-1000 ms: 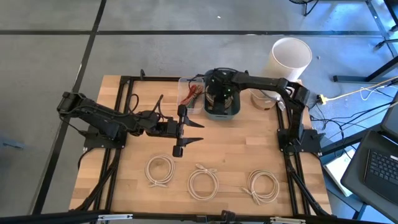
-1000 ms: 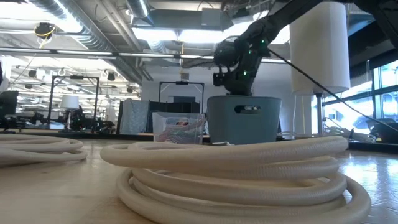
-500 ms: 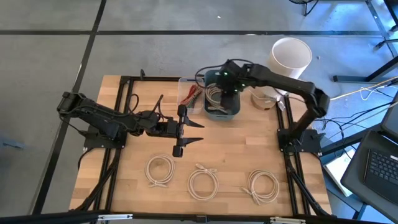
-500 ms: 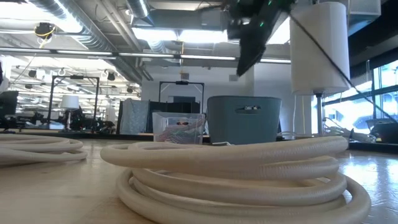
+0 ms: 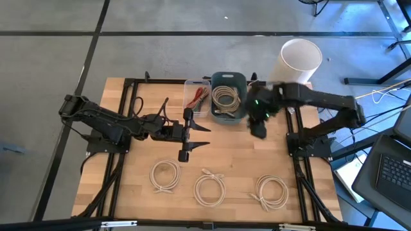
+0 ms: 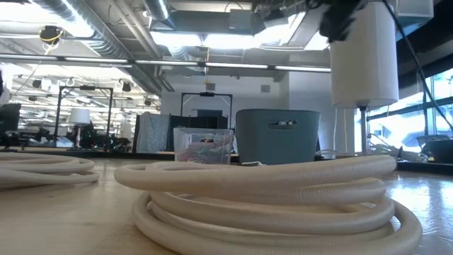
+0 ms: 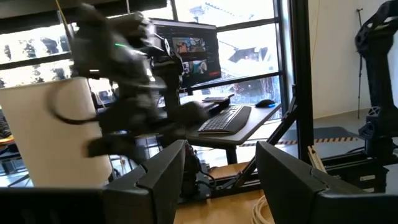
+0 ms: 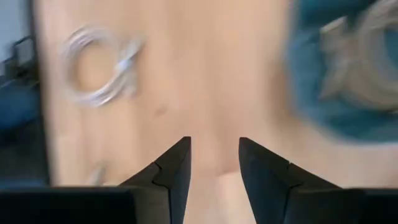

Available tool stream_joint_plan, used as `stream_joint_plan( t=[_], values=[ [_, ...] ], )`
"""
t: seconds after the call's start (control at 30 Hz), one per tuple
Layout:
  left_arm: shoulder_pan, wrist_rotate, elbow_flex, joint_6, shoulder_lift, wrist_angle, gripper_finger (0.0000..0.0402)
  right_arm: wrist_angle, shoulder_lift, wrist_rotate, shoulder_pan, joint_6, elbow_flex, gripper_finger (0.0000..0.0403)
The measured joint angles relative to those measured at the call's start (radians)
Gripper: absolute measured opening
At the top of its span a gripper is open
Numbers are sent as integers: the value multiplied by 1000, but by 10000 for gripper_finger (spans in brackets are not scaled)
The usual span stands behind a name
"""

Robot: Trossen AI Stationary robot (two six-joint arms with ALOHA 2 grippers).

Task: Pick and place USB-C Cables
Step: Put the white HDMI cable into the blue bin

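Three cream-white USB-C cable coils (image 5: 165,175), (image 5: 210,188), (image 5: 271,191) lie flat along the table's near side; the middle one fills the low view's foreground (image 6: 262,191). More cream coils (image 5: 224,97) rest inside the teal bin (image 5: 239,114) at the far middle. Red and green bundles (image 5: 196,96) lie in a clear box (image 5: 190,86) to the bin's left. My right gripper (image 5: 258,128) hangs open above the table just right of the bin, nothing between its fingers (image 8: 214,155). My left gripper (image 5: 207,136) stands open at the table's middle, pointing level toward the right edge, empty (image 7: 221,168).
A white lamp (image 5: 300,58) stands off the table's far right corner. Black frame rails (image 5: 128,96) run along the table's left, right and far sides. Bare wood lies between the bin and the row of coils.
My right gripper has risen out of the teal bin and swung toward the table's right and near side, tipping less steeply downward. The cream coils in the bin, covered by the arm before, now show. My left arm has kept still.
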Motion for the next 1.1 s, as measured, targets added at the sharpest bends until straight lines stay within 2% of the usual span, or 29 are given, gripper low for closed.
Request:
stream_joint_plan(
  t=[0.1, 0.23, 0.4, 0.6, 0.83, 1.1],
  values=[
    [0, 0, 0, 0, 0, 0, 191, 7, -66, -45, 117, 133, -103, 136],
    [0, 0, 0, 0, 0, 0, 191, 66, -141, -44, 288, 341, -265, 136],
    [0, 0, 0, 0, 0, 0, 191, 311, -199, -43, 489, 586, -489, 136],
    [0, 0, 0, 0, 0, 0, 191, 620, -195, -24, 688, 801, -695, 136],
    [0, 0, 0, 0, 0, 0, 191, 685, -190, 84, 815, 855, -805, 136],
    [0, 0, 0, 0, 0, 0, 191, 685, -189, 108, 849, 768, -910, 136]
  ],
)
